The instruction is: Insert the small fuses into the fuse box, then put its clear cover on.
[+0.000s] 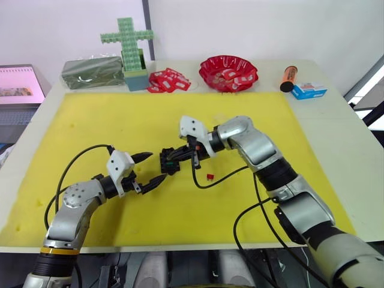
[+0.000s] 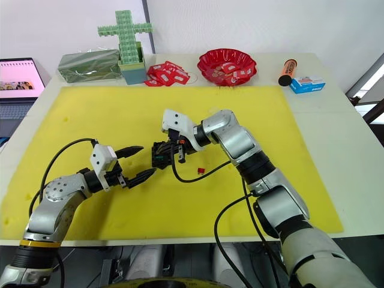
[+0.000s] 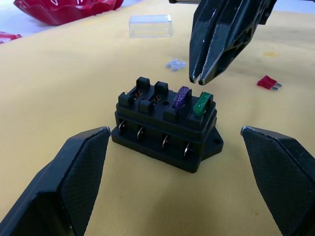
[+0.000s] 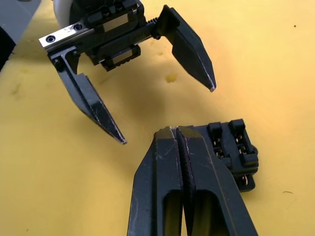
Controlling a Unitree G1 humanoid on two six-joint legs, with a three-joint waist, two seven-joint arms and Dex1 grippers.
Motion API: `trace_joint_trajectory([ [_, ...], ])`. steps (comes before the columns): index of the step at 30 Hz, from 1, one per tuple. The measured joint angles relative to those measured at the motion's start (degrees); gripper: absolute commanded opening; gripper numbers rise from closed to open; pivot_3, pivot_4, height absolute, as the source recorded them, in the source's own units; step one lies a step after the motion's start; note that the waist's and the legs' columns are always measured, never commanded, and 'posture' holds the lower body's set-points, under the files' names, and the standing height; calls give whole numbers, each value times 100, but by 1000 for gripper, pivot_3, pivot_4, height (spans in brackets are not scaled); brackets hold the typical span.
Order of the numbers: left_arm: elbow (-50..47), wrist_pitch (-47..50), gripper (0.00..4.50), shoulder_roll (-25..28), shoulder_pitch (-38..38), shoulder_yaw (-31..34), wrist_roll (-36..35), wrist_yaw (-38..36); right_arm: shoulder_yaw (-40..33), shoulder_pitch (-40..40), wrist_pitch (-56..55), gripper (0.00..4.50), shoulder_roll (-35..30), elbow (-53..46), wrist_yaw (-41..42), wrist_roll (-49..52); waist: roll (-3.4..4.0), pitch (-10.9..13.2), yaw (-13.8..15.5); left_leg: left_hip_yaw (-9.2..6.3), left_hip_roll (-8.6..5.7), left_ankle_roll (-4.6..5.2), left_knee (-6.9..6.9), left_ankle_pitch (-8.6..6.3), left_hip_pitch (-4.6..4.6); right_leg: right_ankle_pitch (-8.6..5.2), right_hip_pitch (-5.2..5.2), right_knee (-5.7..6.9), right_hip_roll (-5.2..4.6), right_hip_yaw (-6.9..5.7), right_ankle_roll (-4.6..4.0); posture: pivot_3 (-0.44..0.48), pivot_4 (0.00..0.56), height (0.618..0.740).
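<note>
1. Black fuse box (image 3: pixel 166 130) sits between the left fingers (image 3: pixel 74 172), a purple fuse (image 3: pixel 182 97) and a green fuse (image 3: pixel 201 104) seated.
2. Red fuse (image 3: pixel 266 82), pale fuse (image 3: pixel 175 64) and clear cover (image 3: pixel 150 26) lie beyond the closed right fingers (image 3: pixel 216 39).

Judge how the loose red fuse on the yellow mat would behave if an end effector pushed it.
The red fuse looks tiny and flat, so it would probably slide or spin rather than roll. It seems very light and may skitter off. Its thin metal prongs might catch on the foam mat.

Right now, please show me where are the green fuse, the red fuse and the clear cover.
green fuse (image 3: pixel 202 104): left wrist view, its top standing in the fuse box.
red fuse (image 3: pixel 266 82): left wrist view, its body on the mat.
clear cover (image 3: pixel 150 26): left wrist view, its side wall.
</note>
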Motion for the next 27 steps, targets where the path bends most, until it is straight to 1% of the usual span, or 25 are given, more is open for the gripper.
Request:
trace_joint_trajectory([
  [11,-130,29,4500,-1,-23,0,-13,44,32,-44,-351,49,93,477,-205,-198,0,0,-3,1,-1,0,0,0,0,1,0,0,0,0,2,0,150,740],
  [20,-232,45,4500,0,8,1,-18,115,132,-46,-635,49,83,521,-64,-314,0,0,-3,1,-1,0,1,0,1,2,2,1,1,0,3,0,150,740],
  [27,-232,50,4500,20,25,3,-25,148,179,-46,-951,49,84,581,-117,-458,0,-1,-2,1,-2,0,1,0,4,1,5,1,1,0,2,0,150,740],
])
